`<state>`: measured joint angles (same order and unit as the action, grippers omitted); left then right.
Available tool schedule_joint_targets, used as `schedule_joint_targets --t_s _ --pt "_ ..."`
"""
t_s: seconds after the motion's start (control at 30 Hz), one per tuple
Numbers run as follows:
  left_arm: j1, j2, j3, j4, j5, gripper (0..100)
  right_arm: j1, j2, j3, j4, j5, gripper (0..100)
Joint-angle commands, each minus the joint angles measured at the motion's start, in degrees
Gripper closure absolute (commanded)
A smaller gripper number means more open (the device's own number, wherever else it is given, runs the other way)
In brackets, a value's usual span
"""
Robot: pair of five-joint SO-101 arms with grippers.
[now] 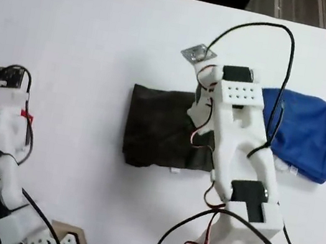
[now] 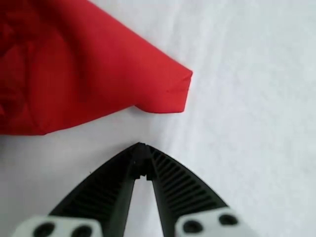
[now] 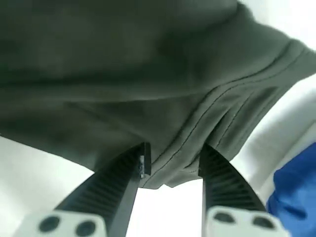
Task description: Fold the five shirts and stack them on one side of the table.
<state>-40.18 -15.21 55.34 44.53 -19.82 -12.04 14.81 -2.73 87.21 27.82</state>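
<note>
dark shirt lying mid table, roughly folded into rectangle; blue shirt folded flat just beside it; red shirt off at table edge by left arm; right gripper spread partway, stitched hem of dark shirt sitting between fingers, not pinched yet; left gripper closed on nothing, tips just short of red shirt's folded corner; fabric looks soft, light, floppy, so guessing layers slide and sag when lifted; best bite is hem or doubled corner, all layers at once
</note>
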Motion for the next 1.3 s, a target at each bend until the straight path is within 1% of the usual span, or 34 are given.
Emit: schedule_joint_targets --t_s 0.0,0.3,0.37,0.47,0.73,0.87,1.03,1.13,1.27 --pt "0.0 -0.09 -0.84 -0.79 0.35 97 1.98 1.89 -1.32 -1.01 -0.26 83.1" --pt "0.0 -0.09 -0.75 -1.41 0.44 97 1.98 4.88 -1.41 -2.95 -0.26 83.8" --pt "0.0 -0.09 -0.75 -1.41 0.44 97 2.07 4.88 -1.41 -3.3 -0.26 88.4" --pt "0.0 -0.09 -0.75 -1.41 0.44 97 2.15 4.97 -1.32 -4.0 -0.26 98.1" --pt "0.0 -0.09 -0.75 -1.41 0.44 97 2.15 4.53 -2.02 -3.65 -0.18 97.8" --pt "0.0 -0.09 -0.75 -1.41 0.44 97 5.85 0.75 -5.1 -1.19 0.26 97.8" --pt "0.0 -0.09 -0.75 -1.41 0.44 97 12.0 -2.33 -7.3 0.66 5.71 97.8" --pt "0.0 -0.09 -0.75 -1.41 0.44 97 12.35 -2.24 -7.03 2.24 6.15 97.8" --pt "0.0 -0.09 -0.75 -1.41 0.44 97 12.0 -2.24 -4.57 1.36 6.15 97.5"
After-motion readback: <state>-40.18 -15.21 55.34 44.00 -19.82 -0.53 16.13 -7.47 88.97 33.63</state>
